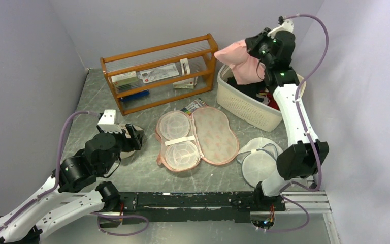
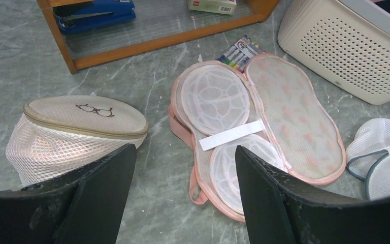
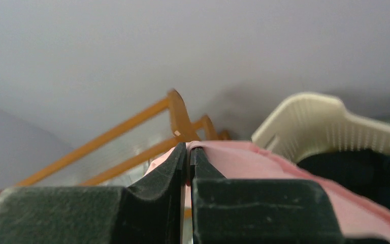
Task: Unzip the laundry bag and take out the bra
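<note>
- Under everything, the grey marbled table (image 1: 147,178), arms bolted at its near edge.
- At the back, a wooden rack (image 1: 160,76) with 2 shelves; right end close to the basket and the bra, a possible obstacle.
- Right of it, a cream perforated basket (image 1: 244,109) with dark and red clothes inside; rim right below the load, a likely snag for dangling straps.
- At mid-table, the laundry bag (image 1: 213,134): unzipped, spread flat in 2 halves, white mesh cup forms and a white band lying in the left half.
- Above the basket's left rim, well clear of the bag, the bra (image 1: 236,58): pinched in the right gripper (image 3: 188,152), jaws clamped tight on a fold of pink fabric.
  - Judged light, soft and limp apart from springy moulded cups; not fragile.
  - Best taken at a cup edge or the centre bridge; thin straps likely to stretch and swing.
- Low at the left, the left gripper (image 2: 185,150): jaws wide apart, nothing between them, facing the bag.
- Just ahead of it, leftward, a beige domed pouch (image 2: 81,122) with a spectacles drawing.
- Near the right arm's base, white mesh discs (image 1: 259,162), possibly in the way of a low swing back.
- At the bag's far edge, a pack of markers (image 2: 238,51).
</note>
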`<state>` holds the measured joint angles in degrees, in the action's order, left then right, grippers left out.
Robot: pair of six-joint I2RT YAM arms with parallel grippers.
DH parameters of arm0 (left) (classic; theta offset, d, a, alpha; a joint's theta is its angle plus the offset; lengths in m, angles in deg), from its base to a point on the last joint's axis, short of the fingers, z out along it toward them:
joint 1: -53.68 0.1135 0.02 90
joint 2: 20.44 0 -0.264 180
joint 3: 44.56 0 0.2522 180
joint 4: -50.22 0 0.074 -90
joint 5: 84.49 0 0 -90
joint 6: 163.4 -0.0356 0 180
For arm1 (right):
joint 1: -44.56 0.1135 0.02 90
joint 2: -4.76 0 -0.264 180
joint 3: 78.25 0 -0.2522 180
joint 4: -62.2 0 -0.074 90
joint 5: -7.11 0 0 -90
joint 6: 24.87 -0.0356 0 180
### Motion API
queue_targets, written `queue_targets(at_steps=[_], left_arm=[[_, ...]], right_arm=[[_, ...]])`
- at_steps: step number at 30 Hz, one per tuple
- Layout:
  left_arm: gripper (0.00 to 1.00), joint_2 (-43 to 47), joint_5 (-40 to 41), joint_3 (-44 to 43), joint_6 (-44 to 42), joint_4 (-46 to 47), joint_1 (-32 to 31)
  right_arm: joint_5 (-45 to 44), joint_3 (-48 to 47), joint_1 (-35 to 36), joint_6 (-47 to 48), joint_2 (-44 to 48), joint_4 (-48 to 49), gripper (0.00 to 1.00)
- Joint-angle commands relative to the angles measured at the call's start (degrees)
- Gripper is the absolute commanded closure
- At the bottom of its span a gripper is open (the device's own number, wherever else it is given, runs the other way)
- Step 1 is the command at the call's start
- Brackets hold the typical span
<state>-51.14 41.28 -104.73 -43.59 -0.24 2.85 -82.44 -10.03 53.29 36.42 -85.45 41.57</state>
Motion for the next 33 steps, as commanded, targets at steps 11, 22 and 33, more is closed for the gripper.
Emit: queue_targets(at_steps=[11,22,33], left_arm=[[0.18,-0.97,-1.23,0.27,-1.24,2.23,0.38],[0.18,-1.00,-1.36,0.32,-1.38,2.33,0.60],[0.17,-1.66,-2.03,0.60,-1.79,2.93,0.60]], right_arm=[[34.57,-3.88,-17.88,-2.77,-11.46,-15.34,1.00],[48.97,-9.39,-12.40,-11.82,-15.55,-3.61,1.00],[23.77,-6.98,-21.12,7.68,-15.57,-28.40,1.00]])
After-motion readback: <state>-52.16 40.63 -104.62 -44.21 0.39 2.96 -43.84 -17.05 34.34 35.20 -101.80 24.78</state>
